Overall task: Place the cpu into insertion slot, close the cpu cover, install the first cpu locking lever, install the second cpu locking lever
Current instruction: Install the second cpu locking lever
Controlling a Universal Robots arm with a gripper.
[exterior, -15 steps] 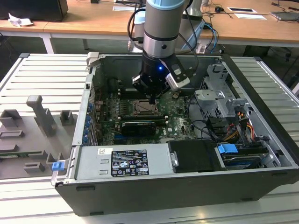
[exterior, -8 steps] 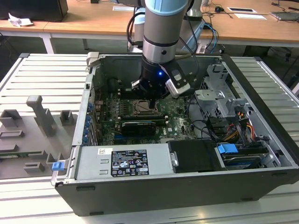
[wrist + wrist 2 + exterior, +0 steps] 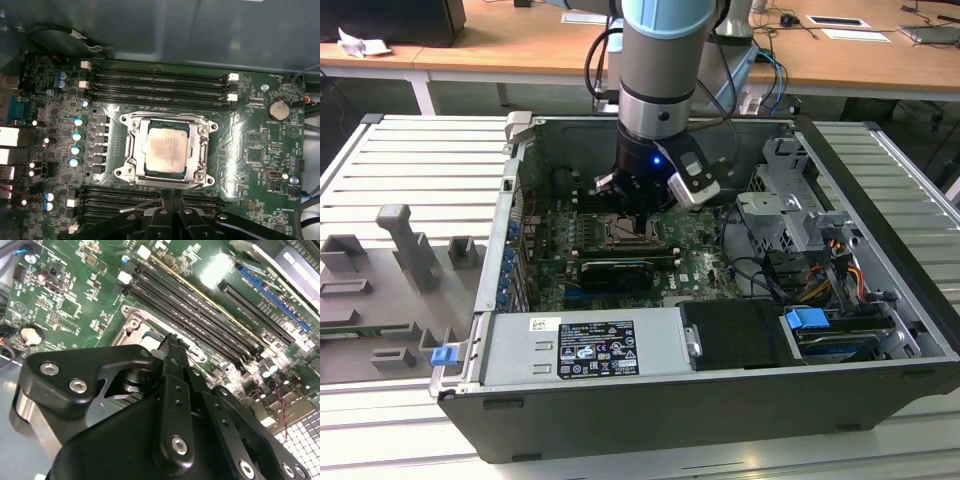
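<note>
In the first wrist view the cpu (image 3: 165, 149), pale tan-silver, lies flat in the insertion slot (image 3: 150, 176) on the green board. The silver cpu cover (image 3: 131, 145) lies down around it, and the chip shows through its open middle. I cannot make out the locking levers. My gripper (image 3: 173, 198) is shut with nothing between its fingers, and its tips sit just off one edge of the socket. In the second wrist view the shut gripper (image 3: 172, 340) hangs over the socket's metal frame (image 3: 135, 326). In the exterior view the gripper (image 3: 638, 214) is low inside the computer case, right above the socket (image 3: 628, 234).
Long black memory slots (image 3: 160, 82) run along both sides of the socket. The case walls (image 3: 650, 400), a power supply (image 3: 585, 345), a drive cage (image 3: 795, 215) and cables (image 3: 820, 265) hem the arm in. Grey fixtures (image 3: 405, 245) stand on the table at the exterior view's left.
</note>
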